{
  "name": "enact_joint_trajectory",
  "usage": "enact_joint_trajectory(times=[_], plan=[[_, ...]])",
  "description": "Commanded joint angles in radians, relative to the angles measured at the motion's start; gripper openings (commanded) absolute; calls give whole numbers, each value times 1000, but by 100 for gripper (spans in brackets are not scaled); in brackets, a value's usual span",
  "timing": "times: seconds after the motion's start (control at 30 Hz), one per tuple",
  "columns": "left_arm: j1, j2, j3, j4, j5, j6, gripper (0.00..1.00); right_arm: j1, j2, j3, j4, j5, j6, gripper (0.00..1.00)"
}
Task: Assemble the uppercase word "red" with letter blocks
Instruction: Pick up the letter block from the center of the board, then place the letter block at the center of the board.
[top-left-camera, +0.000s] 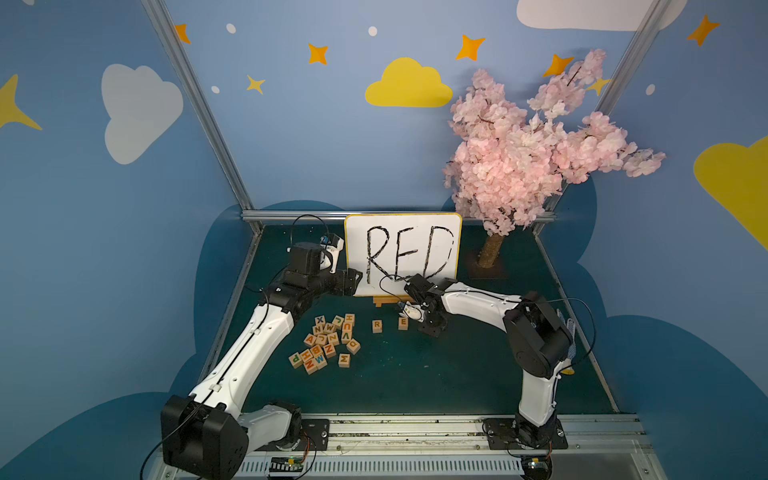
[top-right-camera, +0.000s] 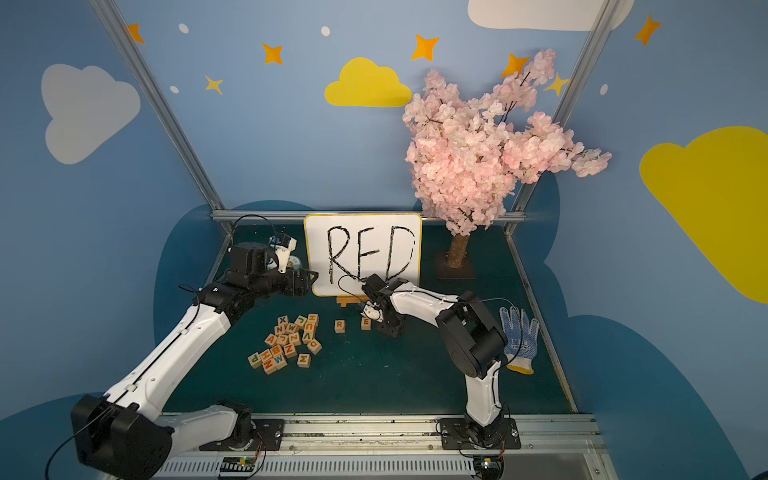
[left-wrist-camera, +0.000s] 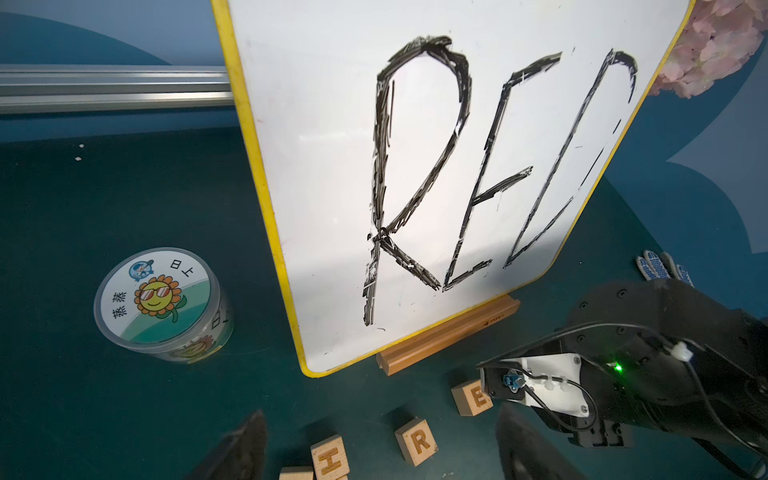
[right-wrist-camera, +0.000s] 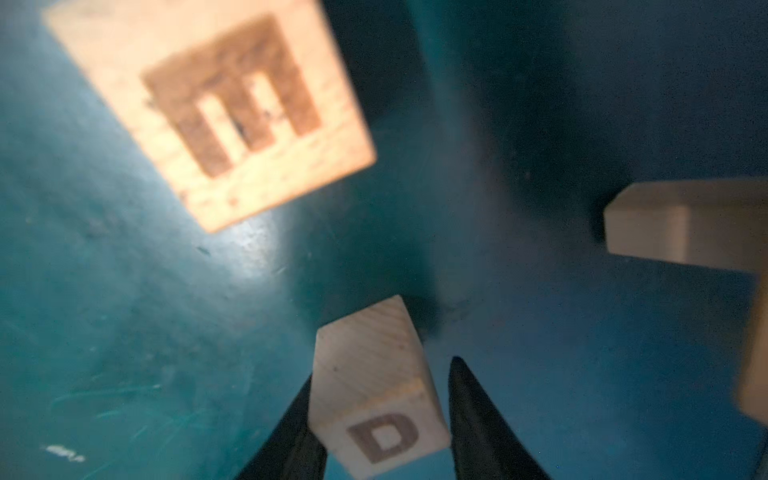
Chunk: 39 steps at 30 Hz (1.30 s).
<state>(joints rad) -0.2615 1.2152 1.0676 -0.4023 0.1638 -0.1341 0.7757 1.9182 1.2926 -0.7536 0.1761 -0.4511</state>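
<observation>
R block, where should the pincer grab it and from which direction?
Probably from straight above, pinching the R block across its two side faces towards the pile and the E block: it sits flat, letter up, with bare mat on both those sides.

Bare bench (top-left-camera: 415, 374) lies open at 6 o'clock of the E block (top-left-camera: 402, 323) — the whiteboard (top-left-camera: 402, 253) blocks 12, the right end effector (right-wrist-camera: 382, 370) with the D block (right-wrist-camera: 386, 436) fills 3, the R block (top-left-camera: 377, 326) and heap (top-left-camera: 328, 343) crowd 9.

Top views: high, front, whole scene. Left wrist faces whiteboard (left-wrist-camera: 332, 166); right wrist close above E block (right-wrist-camera: 208, 112); all share it.
</observation>
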Motion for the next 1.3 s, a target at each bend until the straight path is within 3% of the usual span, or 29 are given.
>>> enact_joint_trajectory(times=[0.0, 0.4, 0.6, 0.73, 1.07, 1.27], plan=[[4, -8, 0, 3, 0, 15, 85, -3, 15, 36, -4, 0, 1, 44], [3, -8, -1, 2, 0, 15, 85, -3, -33, 39, -44, -21, 65, 14], [4, -9, -2, 4, 3, 13, 85, 2, -66, 71, -114, 91, 178, 3], [3, -9, -3, 3, -6, 19, 85, 6, -75, 113, -166, 57, 315, 3], [5, -9, -9, 11, -15, 17, 85, 16, -182, 31, -60, -26, 658, 10], [4, -18, -10, 13, -22, 17, 85, 15, -164, 40, -112, 21, 792, 9]])
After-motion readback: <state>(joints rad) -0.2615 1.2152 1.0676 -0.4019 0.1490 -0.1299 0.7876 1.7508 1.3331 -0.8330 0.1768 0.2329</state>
